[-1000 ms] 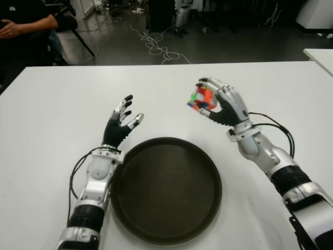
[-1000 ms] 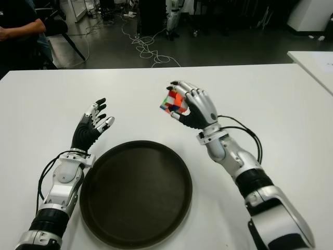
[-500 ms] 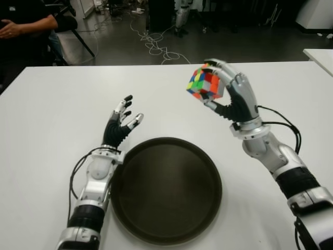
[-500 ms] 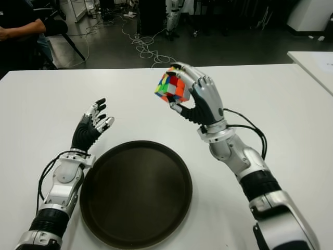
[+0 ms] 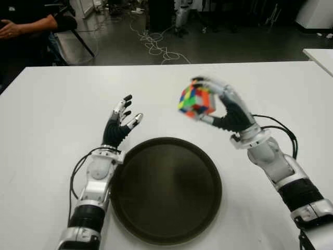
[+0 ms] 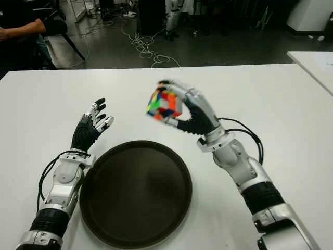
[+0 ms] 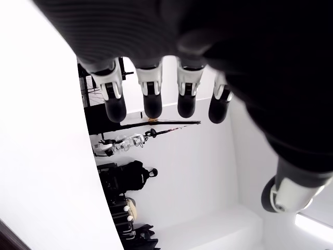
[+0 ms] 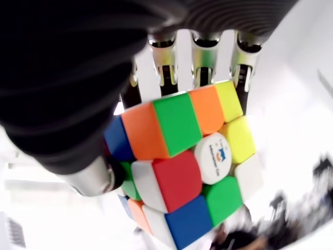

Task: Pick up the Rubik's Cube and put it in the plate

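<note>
Fingers of the right hand (image 5: 229, 107) curl around the Rubik's Cube (image 5: 195, 101), holding it in the air above the white desk (image 5: 47, 114), just beyond the far rim of the dark plate (image 5: 166, 190); left hand (image 5: 120, 124) shows beside the plate's left edge, fingers spread and holding nothing

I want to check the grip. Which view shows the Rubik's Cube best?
The right wrist view: the Rubik's Cube fills it, stickers sharp, with the right hand and its fingers wrapped around it. Both eye views show it small and motion-blurred, held above the table beyond the plate. The left wrist view shows none of it.
</note>
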You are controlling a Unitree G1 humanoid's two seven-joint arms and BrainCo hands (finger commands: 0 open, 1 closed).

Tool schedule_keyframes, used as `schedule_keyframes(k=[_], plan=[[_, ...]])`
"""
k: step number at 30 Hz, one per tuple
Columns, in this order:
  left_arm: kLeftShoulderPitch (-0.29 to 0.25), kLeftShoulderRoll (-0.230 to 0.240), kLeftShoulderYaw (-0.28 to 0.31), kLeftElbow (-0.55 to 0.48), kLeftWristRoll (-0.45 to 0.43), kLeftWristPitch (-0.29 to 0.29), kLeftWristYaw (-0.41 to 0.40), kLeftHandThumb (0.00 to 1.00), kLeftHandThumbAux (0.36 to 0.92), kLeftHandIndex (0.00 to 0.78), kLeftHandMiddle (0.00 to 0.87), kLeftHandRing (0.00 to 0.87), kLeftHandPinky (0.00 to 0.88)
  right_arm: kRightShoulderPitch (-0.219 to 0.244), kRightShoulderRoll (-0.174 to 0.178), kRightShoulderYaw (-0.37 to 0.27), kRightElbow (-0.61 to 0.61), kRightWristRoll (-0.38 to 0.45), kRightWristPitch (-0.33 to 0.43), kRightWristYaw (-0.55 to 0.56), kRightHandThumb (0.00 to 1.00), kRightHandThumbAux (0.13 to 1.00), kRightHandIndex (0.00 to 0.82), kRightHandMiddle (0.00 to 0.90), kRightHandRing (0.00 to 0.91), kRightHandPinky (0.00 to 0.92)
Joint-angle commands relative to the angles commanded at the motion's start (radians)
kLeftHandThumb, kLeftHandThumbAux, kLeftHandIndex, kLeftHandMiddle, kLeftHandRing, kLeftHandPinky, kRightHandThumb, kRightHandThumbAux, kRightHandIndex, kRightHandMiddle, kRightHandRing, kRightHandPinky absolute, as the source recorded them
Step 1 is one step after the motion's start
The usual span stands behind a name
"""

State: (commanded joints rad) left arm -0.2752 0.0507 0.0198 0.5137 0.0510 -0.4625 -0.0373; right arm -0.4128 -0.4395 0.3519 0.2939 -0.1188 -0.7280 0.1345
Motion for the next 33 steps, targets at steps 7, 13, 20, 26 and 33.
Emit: schedule_keyframes(k=[7, 13, 20, 26, 33], plan=[[-0.001, 0.001, -0.001, 0.002, 0.002, 0.001, 0.0, 0.0, 0.561, 0.022, 0.037, 0.0, 0.0, 0.0, -0.056, 0.014, -0.063, 0.178, 0.069, 0.28, 0.681, 0.737, 0.429, 0.74, 0.757, 0.763], [-0.002, 0.001, 0.001, 0.01, 0.0, -0.006, -0.001, 0.0, 0.578, 0.015, 0.031, 0.0, 0.0, -0.018, -0.079, 0.014, -0.082, 0.342, 0.151, 0.53, 0.68, 0.737, 0.429, 0.751, 0.768, 0.771], [-0.003, 0.001, 0.0, 0.015, 0.003, -0.015, 0.002, 0.0, 0.571, 0.014, 0.035, 0.0, 0.0, -0.025, -0.072, -0.016, -0.098, 0.432, 0.241, 0.7, 0.681, 0.735, 0.431, 0.758, 0.774, 0.77], [0.0, 0.001, -0.004, 0.001, 0.004, -0.004, 0.0, 0.0, 0.563, 0.017, 0.037, 0.0, 0.0, -0.027, -0.055, -0.054, -0.099, 0.414, 0.269, 0.76, 0.683, 0.734, 0.432, 0.763, 0.778, 0.77], [0.001, -0.003, -0.003, 0.002, -0.001, -0.003, -0.001, 0.0, 0.579, 0.017, 0.038, 0.0, 0.0, -0.034, -0.002, -0.077, -0.055, 0.35, 0.246, 0.742, 0.685, 0.734, 0.432, 0.757, 0.772, 0.762]])
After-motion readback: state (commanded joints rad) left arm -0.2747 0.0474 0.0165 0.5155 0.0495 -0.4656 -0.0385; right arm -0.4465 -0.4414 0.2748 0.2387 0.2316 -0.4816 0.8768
